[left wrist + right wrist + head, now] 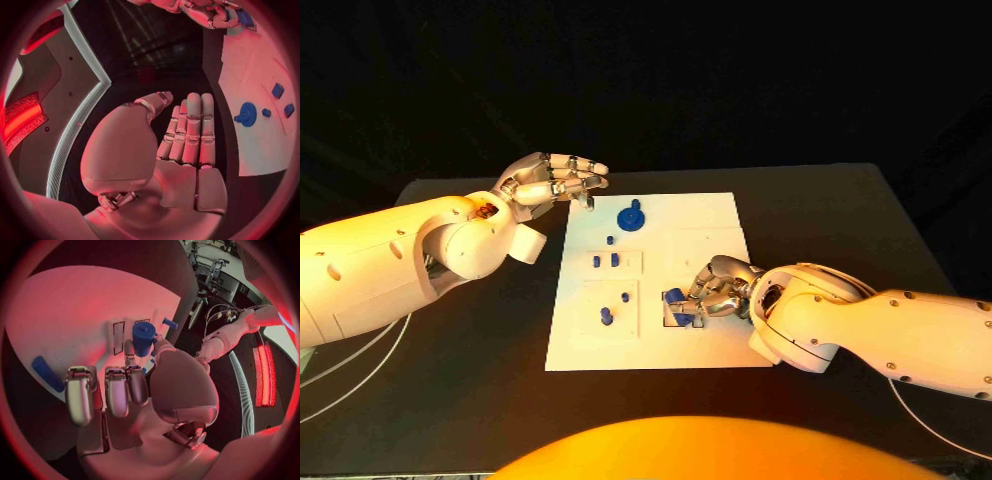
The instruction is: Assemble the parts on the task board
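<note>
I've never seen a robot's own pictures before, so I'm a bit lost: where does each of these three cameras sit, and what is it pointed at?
Head view: on the robot's head, looking down at the white flat task board on the black table; both white arms show.
Left wrist view: behind the silver left hand, its fingers straight and empty, beside the board.
Right wrist view: behind the silver right hand, facing a blue cylinder part.
Shared: head and left wrist views both show the blue round disc part.

Both arms have smooth white rounded shells with small dark screw holes. The silver metal left hand and silver metal right hand have segmented fingers. Thin white cables hang beneath the left arm.
</note>
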You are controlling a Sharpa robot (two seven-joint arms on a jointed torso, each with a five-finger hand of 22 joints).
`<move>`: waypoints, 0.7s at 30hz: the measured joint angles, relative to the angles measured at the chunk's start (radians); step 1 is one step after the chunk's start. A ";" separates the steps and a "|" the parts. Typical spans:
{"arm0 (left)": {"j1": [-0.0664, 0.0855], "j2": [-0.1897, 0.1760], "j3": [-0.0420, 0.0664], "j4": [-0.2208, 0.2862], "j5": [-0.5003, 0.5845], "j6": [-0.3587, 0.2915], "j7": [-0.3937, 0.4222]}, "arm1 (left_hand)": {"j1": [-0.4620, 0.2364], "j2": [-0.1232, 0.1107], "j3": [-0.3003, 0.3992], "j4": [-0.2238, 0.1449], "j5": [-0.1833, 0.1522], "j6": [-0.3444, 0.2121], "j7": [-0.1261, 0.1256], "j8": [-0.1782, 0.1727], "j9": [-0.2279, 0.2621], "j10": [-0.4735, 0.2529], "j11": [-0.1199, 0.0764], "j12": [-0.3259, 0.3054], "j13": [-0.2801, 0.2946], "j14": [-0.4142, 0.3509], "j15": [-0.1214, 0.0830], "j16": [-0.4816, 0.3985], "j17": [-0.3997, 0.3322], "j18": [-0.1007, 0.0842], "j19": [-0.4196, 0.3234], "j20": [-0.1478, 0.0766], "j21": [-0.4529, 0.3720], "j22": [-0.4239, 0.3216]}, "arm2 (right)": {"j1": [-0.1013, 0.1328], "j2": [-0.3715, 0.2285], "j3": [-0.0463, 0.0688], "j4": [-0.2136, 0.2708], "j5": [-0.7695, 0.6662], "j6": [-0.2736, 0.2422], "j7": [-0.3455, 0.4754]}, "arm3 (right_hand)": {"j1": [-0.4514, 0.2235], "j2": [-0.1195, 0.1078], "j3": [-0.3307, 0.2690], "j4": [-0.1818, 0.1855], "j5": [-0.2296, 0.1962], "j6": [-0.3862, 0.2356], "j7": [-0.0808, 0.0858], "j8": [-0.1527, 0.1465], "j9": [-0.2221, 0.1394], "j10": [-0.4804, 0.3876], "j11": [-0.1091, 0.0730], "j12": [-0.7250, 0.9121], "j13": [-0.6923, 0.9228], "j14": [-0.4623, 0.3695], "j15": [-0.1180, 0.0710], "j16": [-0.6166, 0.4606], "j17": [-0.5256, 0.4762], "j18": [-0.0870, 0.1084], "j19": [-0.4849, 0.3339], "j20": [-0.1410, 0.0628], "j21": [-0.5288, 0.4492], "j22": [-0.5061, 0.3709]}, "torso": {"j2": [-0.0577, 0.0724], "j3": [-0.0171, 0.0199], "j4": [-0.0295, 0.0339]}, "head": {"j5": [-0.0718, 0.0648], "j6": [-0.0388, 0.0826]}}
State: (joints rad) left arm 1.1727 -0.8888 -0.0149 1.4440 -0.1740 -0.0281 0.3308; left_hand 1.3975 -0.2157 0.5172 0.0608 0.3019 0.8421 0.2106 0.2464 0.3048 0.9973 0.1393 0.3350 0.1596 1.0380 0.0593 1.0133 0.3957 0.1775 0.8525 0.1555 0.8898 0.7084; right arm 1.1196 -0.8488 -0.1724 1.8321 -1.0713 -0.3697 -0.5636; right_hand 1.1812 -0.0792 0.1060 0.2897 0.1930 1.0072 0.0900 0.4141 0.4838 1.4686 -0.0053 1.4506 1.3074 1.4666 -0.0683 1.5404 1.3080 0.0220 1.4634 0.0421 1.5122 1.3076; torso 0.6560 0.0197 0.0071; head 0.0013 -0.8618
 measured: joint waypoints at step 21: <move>0.000 -0.002 0.000 0.000 0.001 0.000 -0.001 | 0.000 0.000 0.000 0.000 0.000 0.000 0.000 0.000 -0.001 0.000 0.000 0.000 0.000 0.000 0.000 0.000 0.000 0.000 0.000 0.000 0.000 0.000 | -0.005 0.030 0.000 -0.033 -0.039 -0.027 -0.009 | -0.183 0.022 -0.138 0.006 0.001 0.027 -0.032 0.027 0.014 -0.005 -0.005 -0.007 0.000 0.000 0.000 0.000 0.000 0.000 0.003 -0.003 0.000 0.000 | 0.000 -0.0010 0.0011 | -0.004 0.004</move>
State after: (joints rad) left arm 1.1727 -0.8904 -0.0149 1.4444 -0.1731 -0.0282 0.3302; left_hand 1.3975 -0.2157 0.5172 0.0608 0.3019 0.8421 0.2105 0.2464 0.3039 0.9973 0.1393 0.3349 0.1595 1.0380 0.0593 1.0133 0.3957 0.1775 0.8525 0.1555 0.8898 0.7086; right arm 1.1145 -0.8186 -0.1724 1.7995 -1.1100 -0.3970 -0.5728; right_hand 0.9980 -0.0570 -0.0319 0.2956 0.1937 1.0344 0.0584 0.4414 0.4974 1.4633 -0.0106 1.4441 1.3073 1.4664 -0.0684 1.5404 1.3078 0.0219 1.4662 0.0393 1.5122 1.3074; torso 0.6560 0.0187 0.0081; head -0.0028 -0.8575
